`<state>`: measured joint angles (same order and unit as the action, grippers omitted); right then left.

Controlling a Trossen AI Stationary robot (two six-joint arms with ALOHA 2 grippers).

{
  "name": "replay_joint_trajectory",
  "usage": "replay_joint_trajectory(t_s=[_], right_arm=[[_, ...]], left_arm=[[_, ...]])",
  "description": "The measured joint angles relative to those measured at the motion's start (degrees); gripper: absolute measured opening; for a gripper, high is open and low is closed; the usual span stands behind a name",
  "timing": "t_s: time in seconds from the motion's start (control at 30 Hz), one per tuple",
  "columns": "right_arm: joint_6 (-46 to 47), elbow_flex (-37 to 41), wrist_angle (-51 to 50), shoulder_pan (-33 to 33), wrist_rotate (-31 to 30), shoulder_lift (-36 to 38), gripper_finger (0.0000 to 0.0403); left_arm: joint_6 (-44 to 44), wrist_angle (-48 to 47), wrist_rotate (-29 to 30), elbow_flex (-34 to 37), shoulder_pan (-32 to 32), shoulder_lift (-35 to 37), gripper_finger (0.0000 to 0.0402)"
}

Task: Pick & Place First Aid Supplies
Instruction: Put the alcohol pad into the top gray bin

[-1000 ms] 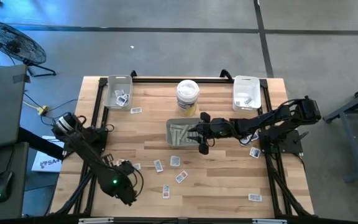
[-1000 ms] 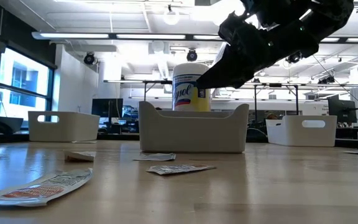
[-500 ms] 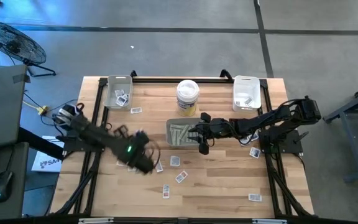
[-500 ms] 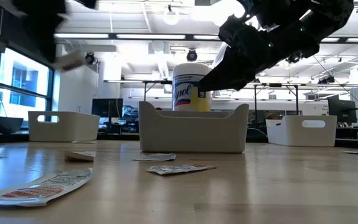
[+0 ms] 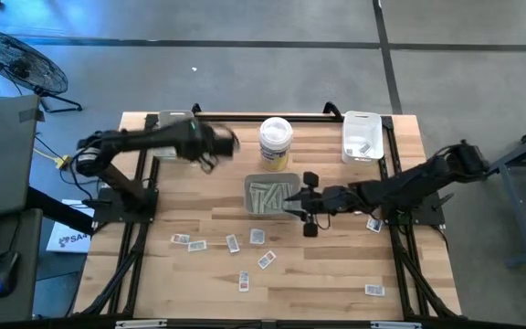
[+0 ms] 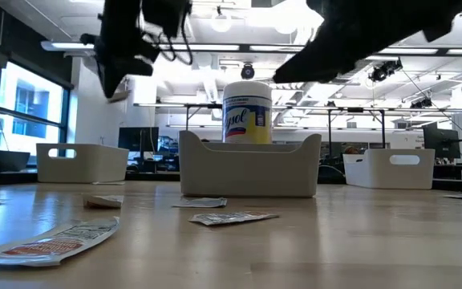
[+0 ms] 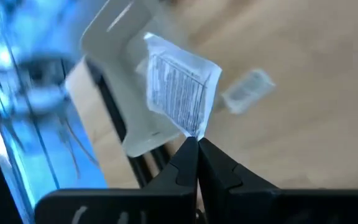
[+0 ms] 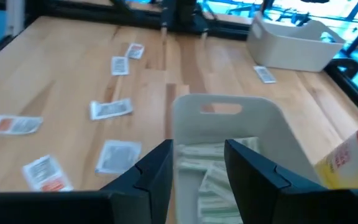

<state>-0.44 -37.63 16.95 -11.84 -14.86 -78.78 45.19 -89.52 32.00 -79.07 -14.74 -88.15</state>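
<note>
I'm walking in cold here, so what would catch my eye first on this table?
The left pincer, shut on a white printed packet, hangs above the far-left tray. The right pincer stands open over the middle tray of pale strips, beside the yellow-labelled tub.

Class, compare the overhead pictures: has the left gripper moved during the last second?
Yes. The left gripper, shut on a square packet, swung from the table's near edge up toward the far-left tray.

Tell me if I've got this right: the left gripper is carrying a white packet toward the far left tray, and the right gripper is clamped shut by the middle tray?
Not quite. The right gripper is open, as the right wrist view shows; the rest holds.
</note>
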Motion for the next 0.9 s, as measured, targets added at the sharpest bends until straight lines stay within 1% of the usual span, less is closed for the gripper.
replay_joint_trajectory(t_s=[0.07, 0.2, 0.27, 0.4, 0.5, 0.6, 0.73, 0.9], right_arm=[[0.27, 0.0, -1.5, -1.28, 0.01, 0.74, 0.0138], [0.17, 0.0, -2.2, -3.45, 0.01, 0.87, 0.0138], [0.08, 0.0, -2.18, -4.08, 0.04, 0.87, 0.0138], [-0.01, 0.0, -2.18, -4.41, 0.03, 0.87, 0.0138], [0.34, 0.0, -2.18, -4.3, 0.01, 0.87, 0.0138], [0.36, 0.0, -2.16, -4.28, 0.01, 0.87, 0.0138], [0.36, 0.0, -2.16, -4.28, 0.01, 0.87, 0.0138], [0.36, 0.0, -2.12, -4.28, -0.3, 0.87, 0.0138]], left_arm=[[0.02, -0.03, -0.78, 0.0, -6.01, 0.56, 0.0], [-0.21, 0.68, -1.65, 0.12, -15.83, 0.58, 0.0], [-1.57, 3.68, -2.34, 1.38, -19.67, 0.62, 0.0], [-6.85, 11.59, -7.67, 5.8, -25.55, 0.56, 0.0], [-9.65, 19.58, -9.12, 10.25, -28.09, 0.51, 0.0], [-10.54, 23.34, -8.93, 13.74, -30.58, 0.51, 0.0], [-10.58, 24.4, -8.67, 17.28, -32.5, 0.51, 0.0002], [-10.64, 27.47, -8.01, 20.89, -32.9, 0.51, 0.0012]])
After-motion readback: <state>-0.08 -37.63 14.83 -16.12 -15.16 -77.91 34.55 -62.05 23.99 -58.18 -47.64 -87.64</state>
